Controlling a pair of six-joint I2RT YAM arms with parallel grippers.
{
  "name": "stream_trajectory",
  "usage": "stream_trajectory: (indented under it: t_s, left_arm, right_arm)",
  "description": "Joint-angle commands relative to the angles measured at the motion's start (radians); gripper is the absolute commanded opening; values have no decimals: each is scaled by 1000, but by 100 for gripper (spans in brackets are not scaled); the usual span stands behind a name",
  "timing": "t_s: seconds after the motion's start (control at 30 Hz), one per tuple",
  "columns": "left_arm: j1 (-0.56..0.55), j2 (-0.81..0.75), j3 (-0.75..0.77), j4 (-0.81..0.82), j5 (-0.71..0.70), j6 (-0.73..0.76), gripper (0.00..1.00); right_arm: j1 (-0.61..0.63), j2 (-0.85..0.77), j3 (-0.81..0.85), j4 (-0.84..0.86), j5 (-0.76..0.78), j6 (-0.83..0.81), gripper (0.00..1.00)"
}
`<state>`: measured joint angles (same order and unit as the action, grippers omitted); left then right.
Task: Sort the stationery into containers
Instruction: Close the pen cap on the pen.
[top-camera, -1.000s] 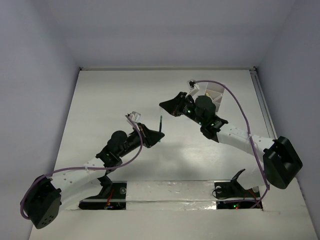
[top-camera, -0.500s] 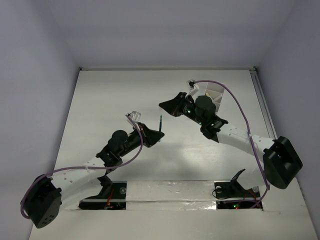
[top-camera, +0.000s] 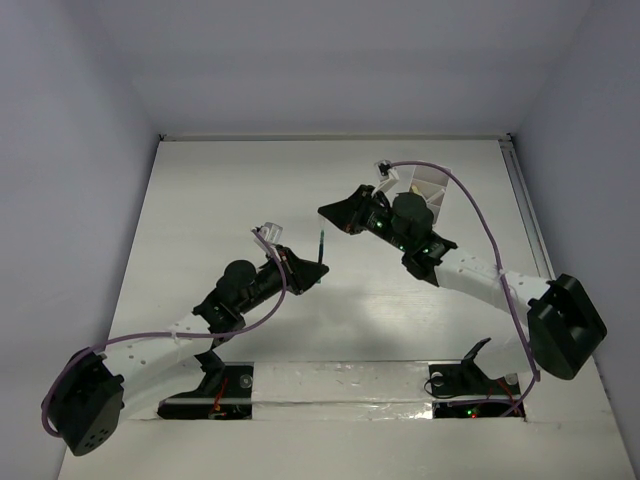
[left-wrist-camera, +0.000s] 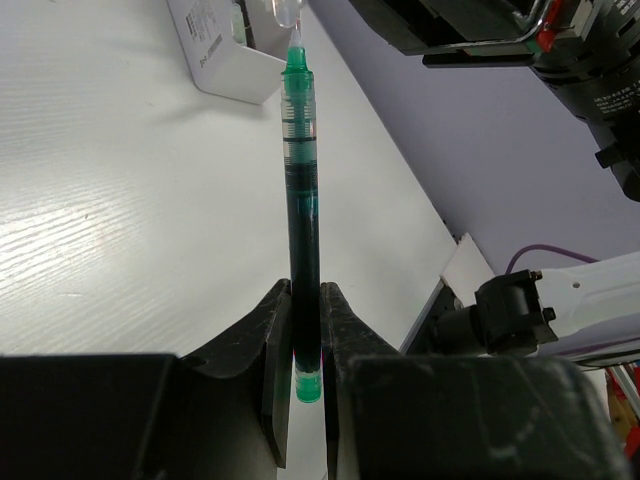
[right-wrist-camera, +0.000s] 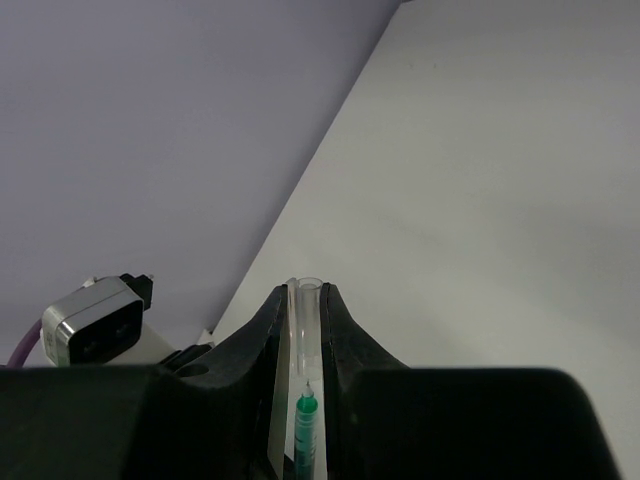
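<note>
Top external view unchanged: left end effector (left-wrist-camera: 305, 292) clamps green pen (left-wrist-camera: 300, 200), right end effector (right-wrist-camera: 302, 293) clamps clear cap (right-wrist-camera: 304, 330).

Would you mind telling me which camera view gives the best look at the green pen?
The left wrist view: the green pen runs full length from the left gripper to its tip. The top view shows only a thin sliver; the right wrist view shows just its tip below a clear cap in the right gripper.
</note>
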<state>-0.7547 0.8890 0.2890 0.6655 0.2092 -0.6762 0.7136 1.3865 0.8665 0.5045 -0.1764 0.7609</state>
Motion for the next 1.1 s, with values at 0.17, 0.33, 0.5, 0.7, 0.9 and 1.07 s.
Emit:
stream_trajectory:
  t_s: [0.17, 0.33, 0.5, 0.7, 0.9, 1.07]
  left_arm:
    - [5, 10, 38, 55, 1, 13, 0]
    - [5, -5, 38, 52, -5, 18, 0]
    - [5, -15, 39, 48, -5, 21, 0]
    - [5, -21, 39, 51, -7, 27, 0]
    - [5, -22, 41, 48, -19, 30, 0]
    - [5, -21, 44, 49, -25, 30, 0]
  right_arm:
    - [3, -40, -7, 69, -20, -2, 0]
    - [3, -34, -9, 71, -18, -2, 0]
    - [3, -24, -8, 72, -20, -2, 0]
    - [3, -14, -9, 75, -17, -9, 0]
    - [12, -14, -7, 74, -20, -12, 0]
    - [12, -9, -9, 74, -20, -15, 0]
